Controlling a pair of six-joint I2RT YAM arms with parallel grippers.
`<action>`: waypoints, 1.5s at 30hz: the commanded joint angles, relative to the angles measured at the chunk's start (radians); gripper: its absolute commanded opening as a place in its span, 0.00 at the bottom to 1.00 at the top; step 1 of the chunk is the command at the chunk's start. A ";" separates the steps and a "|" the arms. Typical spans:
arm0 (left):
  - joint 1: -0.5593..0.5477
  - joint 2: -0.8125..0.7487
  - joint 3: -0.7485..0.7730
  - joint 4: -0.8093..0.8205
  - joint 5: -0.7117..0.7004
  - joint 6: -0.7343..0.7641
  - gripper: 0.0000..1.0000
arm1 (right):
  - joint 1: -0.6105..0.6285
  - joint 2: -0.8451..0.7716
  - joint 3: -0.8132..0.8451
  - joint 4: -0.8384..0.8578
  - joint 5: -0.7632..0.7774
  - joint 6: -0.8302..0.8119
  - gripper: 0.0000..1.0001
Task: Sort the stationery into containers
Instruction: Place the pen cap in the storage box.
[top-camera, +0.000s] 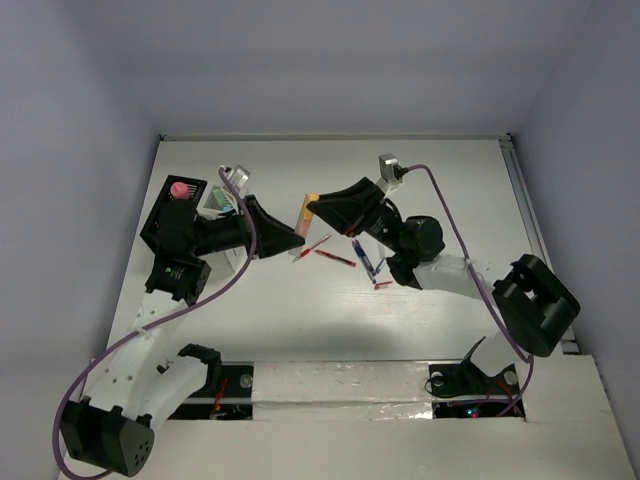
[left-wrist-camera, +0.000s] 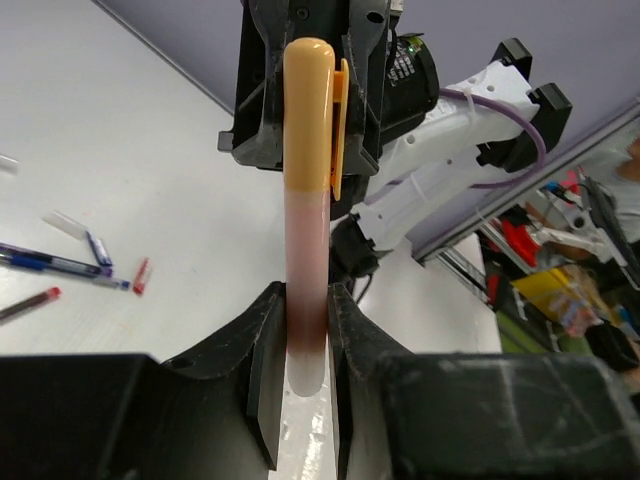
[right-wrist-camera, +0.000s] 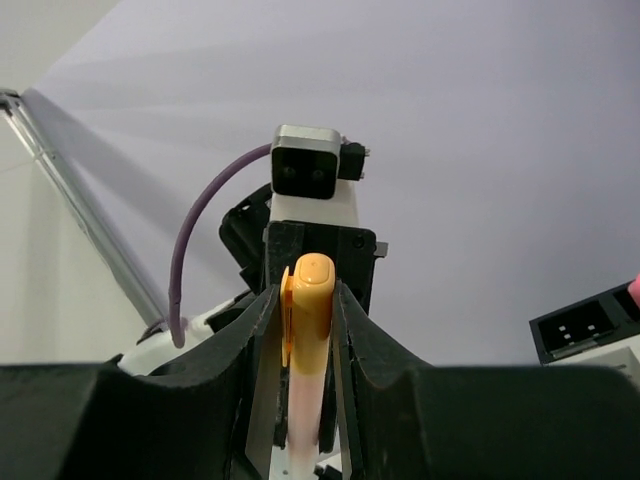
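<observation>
An orange-capped marker (top-camera: 308, 212) with a pale pink body hangs above the table between both grippers. My left gripper (top-camera: 298, 238) is shut on its pale lower end (left-wrist-camera: 306, 330). My right gripper (top-camera: 318, 207) is shut on the orange cap (right-wrist-camera: 312, 300). On the table beneath lie thin red pens (top-camera: 335, 258), a blue pen (top-camera: 366, 258) and a small red bit (top-camera: 383, 285). The black slotted box (top-camera: 170, 215) at the left holds a pink-topped piece (top-camera: 179, 189). The white slatted box (top-camera: 215, 206) adjoins it, mostly hidden by my left arm.
The left wrist view has the blue pens (left-wrist-camera: 50, 263), a red pen (left-wrist-camera: 30, 303) and a red cap (left-wrist-camera: 141, 275) on the white table at its left. White walls close the back and both sides. A rail (top-camera: 525, 215) runs along the table's right edge.
</observation>
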 joint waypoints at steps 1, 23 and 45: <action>0.028 -0.073 0.017 0.061 -0.234 0.094 0.14 | 0.052 0.066 0.036 -0.117 -0.256 0.041 0.00; -0.026 -0.426 0.064 -0.440 -0.851 0.457 0.99 | -0.083 0.587 0.858 -0.498 -0.111 -0.110 0.00; -0.080 -0.452 -0.049 -0.364 -1.026 0.458 0.99 | 0.015 1.129 1.635 -0.966 0.025 -0.514 0.00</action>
